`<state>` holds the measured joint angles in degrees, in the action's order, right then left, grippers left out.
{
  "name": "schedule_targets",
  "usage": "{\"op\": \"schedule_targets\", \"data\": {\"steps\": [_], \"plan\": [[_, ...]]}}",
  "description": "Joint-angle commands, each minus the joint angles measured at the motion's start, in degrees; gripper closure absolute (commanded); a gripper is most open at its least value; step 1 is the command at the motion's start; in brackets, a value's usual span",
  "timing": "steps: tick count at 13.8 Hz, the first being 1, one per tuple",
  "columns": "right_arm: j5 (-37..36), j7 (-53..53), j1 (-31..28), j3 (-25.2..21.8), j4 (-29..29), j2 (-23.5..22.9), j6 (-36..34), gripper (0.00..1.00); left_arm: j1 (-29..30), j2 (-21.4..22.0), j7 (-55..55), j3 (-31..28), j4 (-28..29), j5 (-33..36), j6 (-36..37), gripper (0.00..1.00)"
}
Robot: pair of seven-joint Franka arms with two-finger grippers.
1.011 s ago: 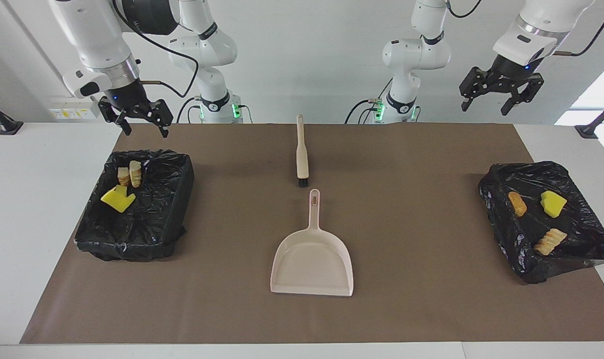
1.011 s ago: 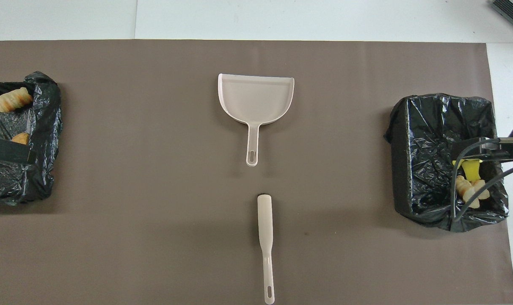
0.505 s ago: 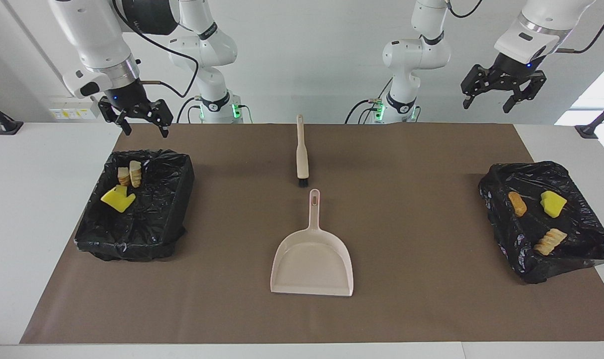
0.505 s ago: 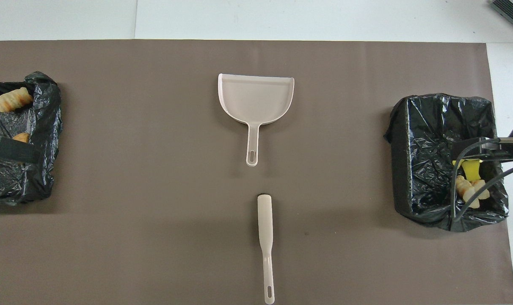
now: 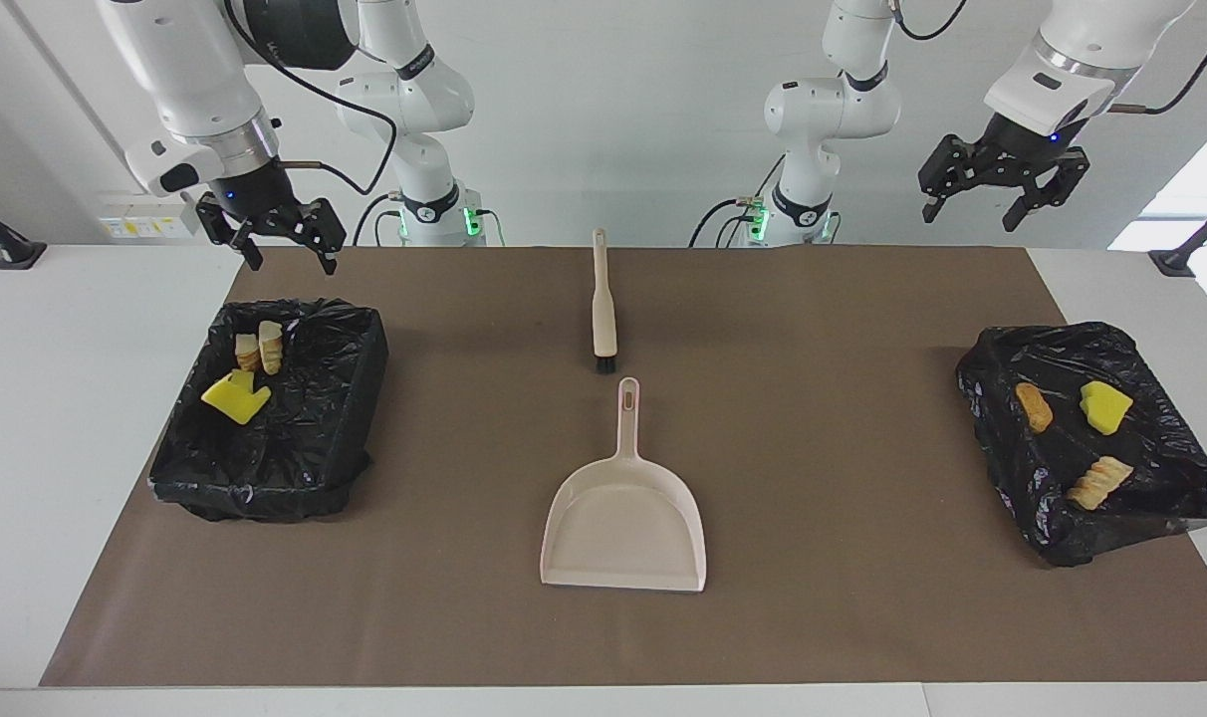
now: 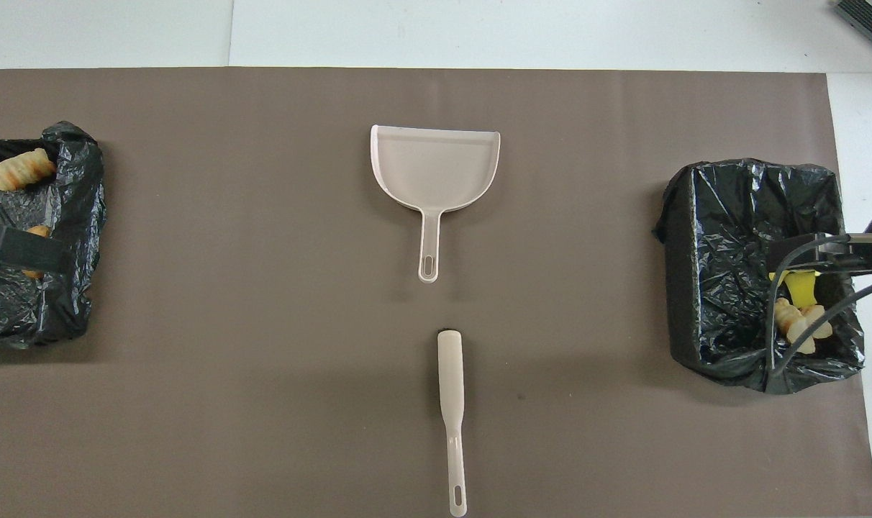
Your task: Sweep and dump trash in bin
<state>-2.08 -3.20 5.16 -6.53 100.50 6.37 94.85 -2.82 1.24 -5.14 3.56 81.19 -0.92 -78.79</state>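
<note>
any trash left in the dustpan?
No: in the facing view the dustpan lies empty on the mat, and the trash pieces sit in the black-lined bins at either end.

No text, label, brand, number or sign can be read anywhere: none on the dustpan (image 5: 623, 518), the brush (image 5: 603, 309), the black-lined bins (image 5: 275, 418) or the arms.
</note>
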Motion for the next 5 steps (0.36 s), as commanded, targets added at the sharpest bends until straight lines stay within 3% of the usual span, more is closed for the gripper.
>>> {"op": "schedule_targets", "data": {"steps": [1, 5], "plan": [[-0.1, 0.0, 0.3, -0.2, -0.9, -0.4, -0.7, 0.0, -2.6, -0.4, -0.3, -2.1, -1.4, 1.2, 1.2, 0.0], [0.0, 0.0, 0.3, -0.2, -0.9, -0.4, -0.7, 0.0, -2.6, -0.3, -0.2, -2.9, -1.4, 0.9, 0.9, 0.0]]}}
